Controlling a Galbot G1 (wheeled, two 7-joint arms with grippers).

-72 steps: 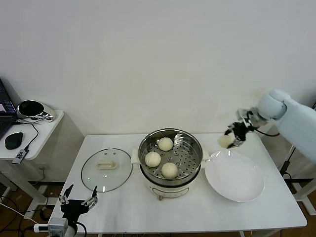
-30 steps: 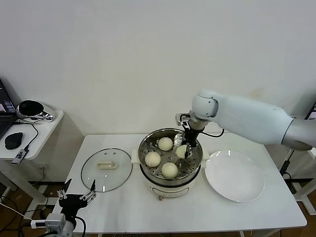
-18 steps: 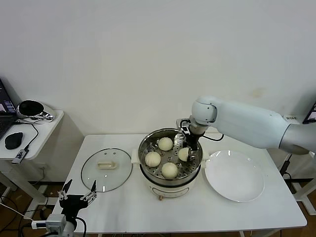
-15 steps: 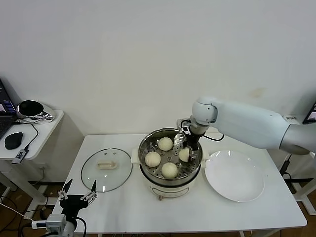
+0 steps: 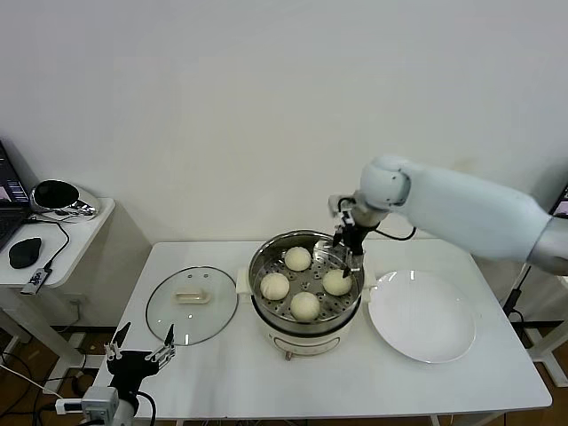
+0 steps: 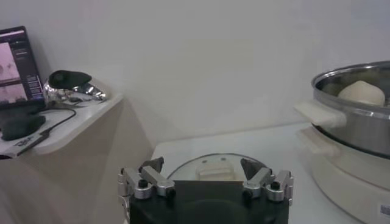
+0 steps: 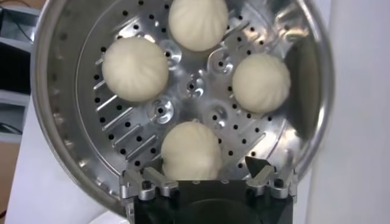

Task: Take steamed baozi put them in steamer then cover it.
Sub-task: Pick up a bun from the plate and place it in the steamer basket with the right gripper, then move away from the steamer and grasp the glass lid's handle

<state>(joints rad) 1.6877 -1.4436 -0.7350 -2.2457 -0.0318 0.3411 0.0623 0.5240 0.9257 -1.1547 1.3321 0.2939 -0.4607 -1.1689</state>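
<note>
From the head view, the steamer (image 5: 306, 282) stands in the middle of the white table (image 5: 222, 373), and four steamed baozi (image 5: 304, 304) lie on its perforated tray, each apart from the others. The right gripper (image 5: 348, 252) hangs over the far right rim of the steamer, just above the baozi on that side, with its fingers spread and holding nothing. The cover (image 5: 192, 304) lies flat on the table to the left of the steamer, its cream handle facing up. A white plate (image 5: 421, 317) lies on the right side, just beside the steamer. The left gripper (image 5: 140, 358) waits well above the near left edge of the table, its fingers apart and empty. In the left wrist view, the left gripper (image 6: 206, 182) shows both fingers wide apart; the cover (image 6: 213, 169) lies ahead of it and the steamer (image 6: 356, 131) stands farther on, with one baozi showing above the rim. In the right wrist view, the right gripper (image 7: 209, 179) looks down into the steamer (image 7: 67, 109) with its jaws released, and the nearest of the steamed baozi (image 7: 191, 150) lies between its fingers but free on the tray.
</note>
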